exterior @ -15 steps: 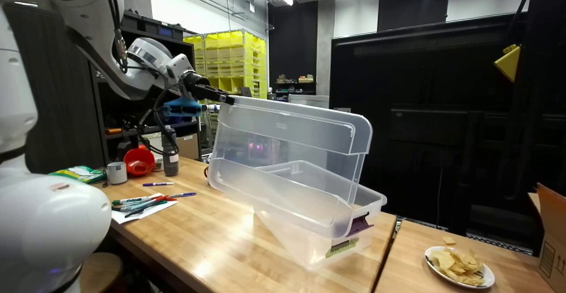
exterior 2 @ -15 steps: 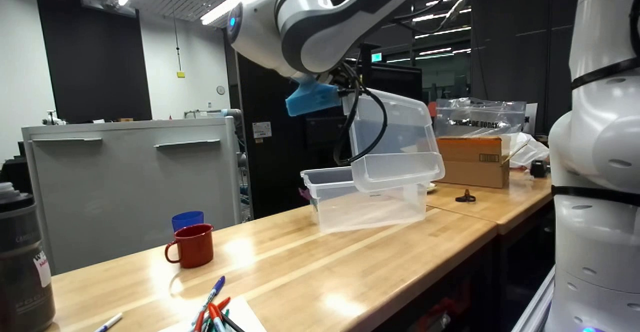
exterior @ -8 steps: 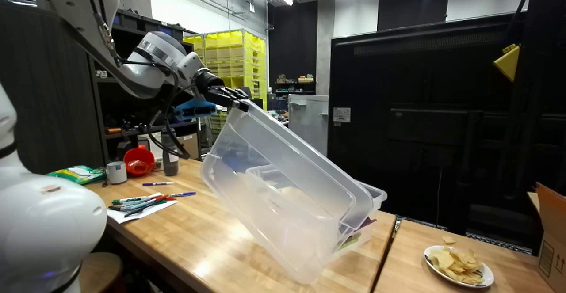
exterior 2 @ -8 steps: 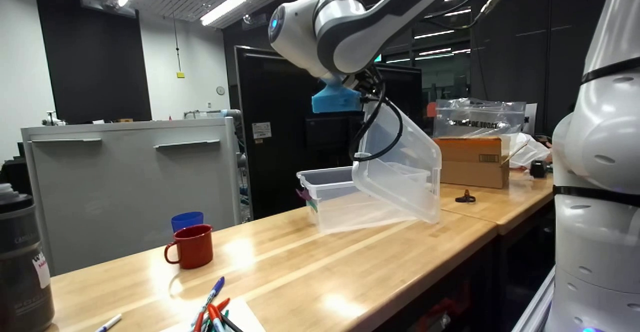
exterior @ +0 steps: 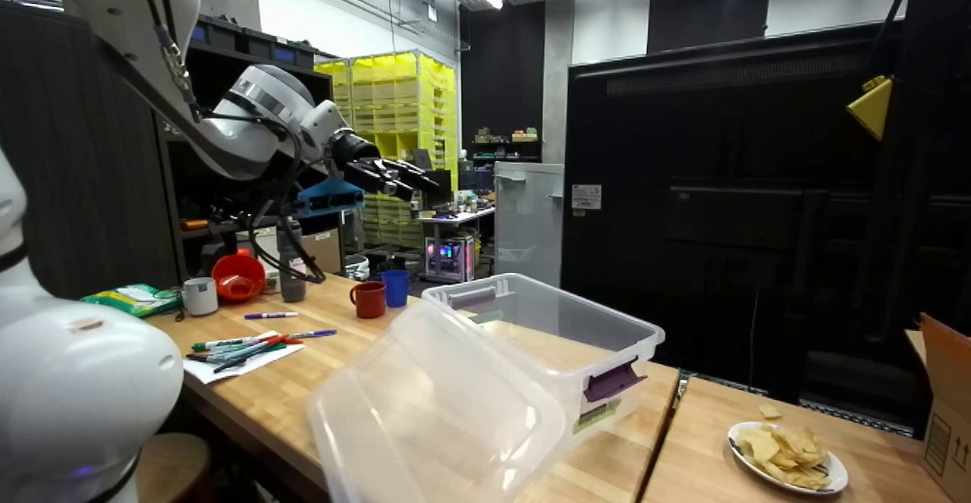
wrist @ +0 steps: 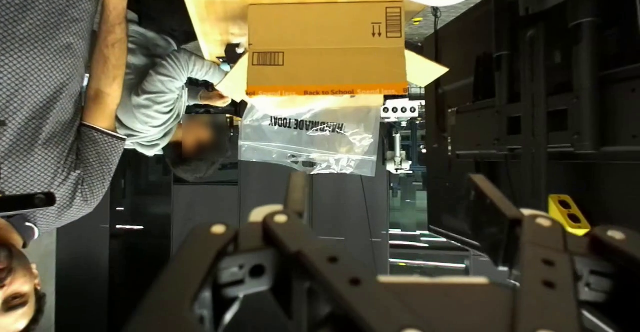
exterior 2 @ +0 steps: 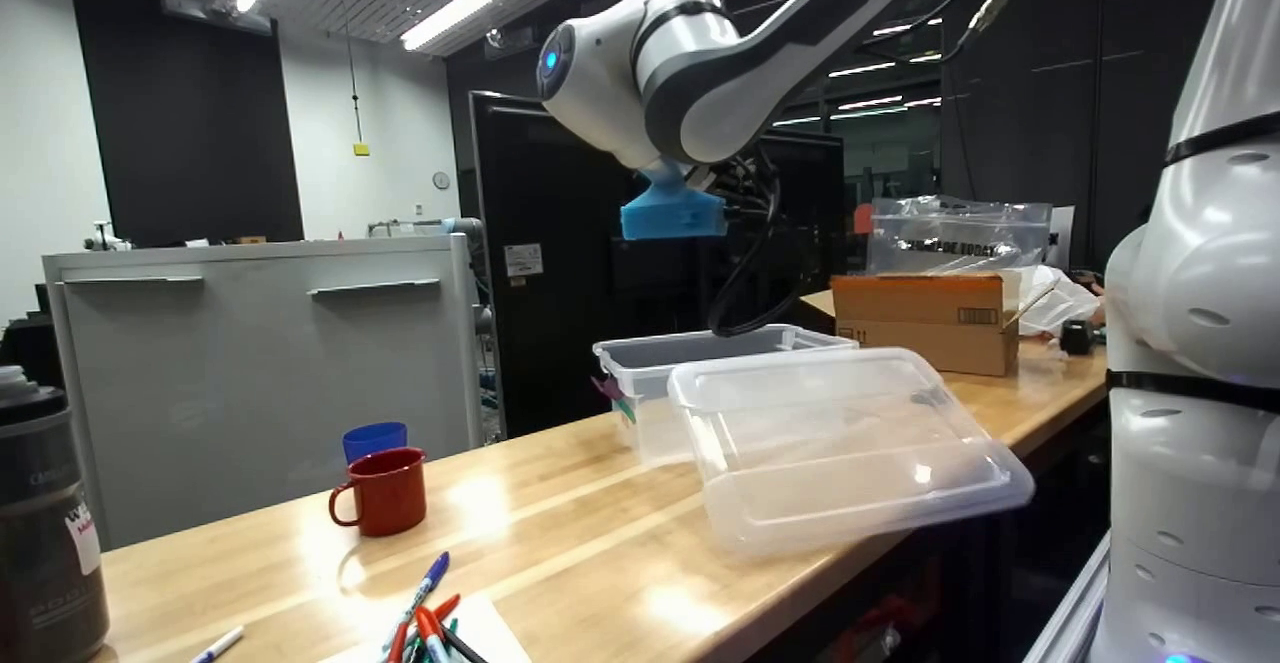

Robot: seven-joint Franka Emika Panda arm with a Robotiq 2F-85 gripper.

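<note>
My end effector (wrist: 395,199) has its jaws apart and empty, so I do not support the tilted lid (exterior: 440,404), beside the clear box (exterior: 550,319), partly past the worktop (exterior: 311,366) edge; what carries it is unclear.

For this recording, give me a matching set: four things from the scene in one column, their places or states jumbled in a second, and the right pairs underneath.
Things
1. Clear lid
2. Plate
3. Bin
4. Red mug

Places or states
A. Beside the blue cup
B. Has a purple latch on its end
C. Tilted, apart from the open jaws
D. Under a pile of chips

Pairs: 1-C, 2-D, 3-B, 4-A
</note>
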